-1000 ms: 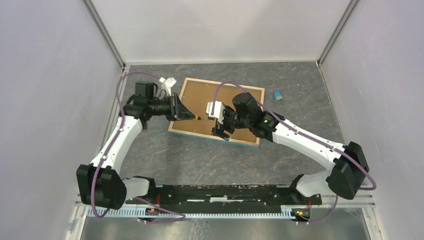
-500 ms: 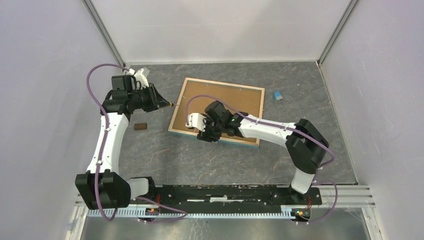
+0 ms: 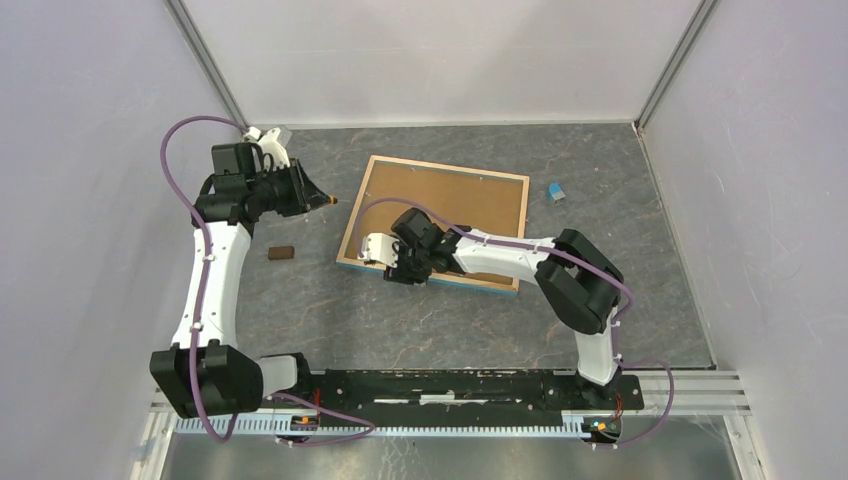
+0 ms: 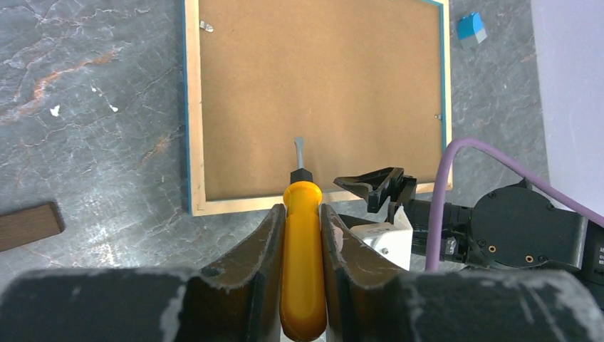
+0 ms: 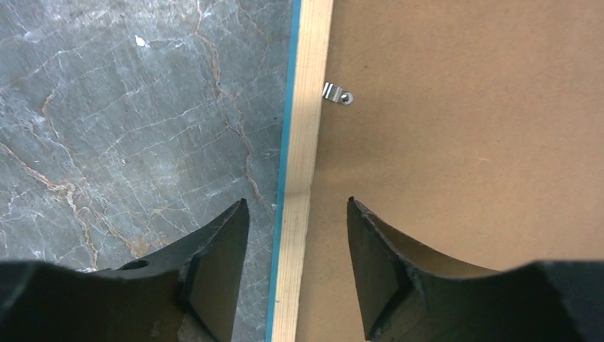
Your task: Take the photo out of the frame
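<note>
Grey marbled table (image 3: pixel 400 320) filled the top view. The frame (image 3: pixel 470 195) lay face down at centre, brown backboard up, with pale wood edging and a thin blue border round it. Your right gripper (image 5: pixel 296 202) hovered at the frame's lower edge, left of its middle, jaws apart, one on each side of the wood edging. Your left gripper (image 4: pixel 302 214), upper left and off the frame, was clamped on a yellow-handled screwdriver (image 4: pixel 303 285), tip toward the frame. Brown block (image 3: pixel 281 253) lay left of the frame; small blue piece (image 3: pixel 556 192) off its upper right corner; metal tab (image 5: pixel 335 93) on the backboard beside the edging.
</note>
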Controlling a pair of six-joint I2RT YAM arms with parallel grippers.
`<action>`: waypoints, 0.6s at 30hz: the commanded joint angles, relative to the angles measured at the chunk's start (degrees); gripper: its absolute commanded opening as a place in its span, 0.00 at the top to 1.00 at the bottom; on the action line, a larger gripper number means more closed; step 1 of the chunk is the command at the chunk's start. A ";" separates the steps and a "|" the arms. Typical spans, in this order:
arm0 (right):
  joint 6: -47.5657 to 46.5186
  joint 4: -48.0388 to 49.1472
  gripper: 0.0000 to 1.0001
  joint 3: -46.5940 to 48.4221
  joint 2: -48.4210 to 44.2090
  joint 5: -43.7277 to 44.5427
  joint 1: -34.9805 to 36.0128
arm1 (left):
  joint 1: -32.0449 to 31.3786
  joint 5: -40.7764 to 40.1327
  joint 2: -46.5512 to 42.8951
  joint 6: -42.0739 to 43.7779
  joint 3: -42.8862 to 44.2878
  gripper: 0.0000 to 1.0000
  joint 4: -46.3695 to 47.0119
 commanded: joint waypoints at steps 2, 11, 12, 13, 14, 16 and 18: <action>-0.76 -0.77 0.45 0.94 1.45 -0.78 0.72 | 0.25 -0.70 -1.04 5.84 1.76 0.98 -0.86; -1.19 -2.84 0.70 -9.69 -4.01 -4.55 0.95 | 0.25 -1.69 -0.69 11.24 3.16 0.98 -3.85; -1.21 -2.96 0.72 -11.18 -4.99 -5.10 0.94 | 0.31 -1.86 -0.49 12.20 3.39 0.98 -4.23; -1.33 -3.05 0.74 -12.87 -6.15 -6.05 0.98 | 0.30 -2.03 -0.35 13.18 3.53 0.98 -4.81; -1.37 -3.05 0.76 -14.65 -7.16 -6.97 0.99 | 0.28 -2.55 -0.18 13.94 3.64 0.98 -5.19; -1.45 -3.20 0.78 -17.55 -9.22 -8.71 0.98 | 0.30 -2.86 -0.12 15.67 3.30 0.98 -5.65; -1.53 -3.31 0.80 -20.13 -11.19 -10.25 0.98 | 0.27 -2.94 0.01 17.11 2.88 0.98 -6.26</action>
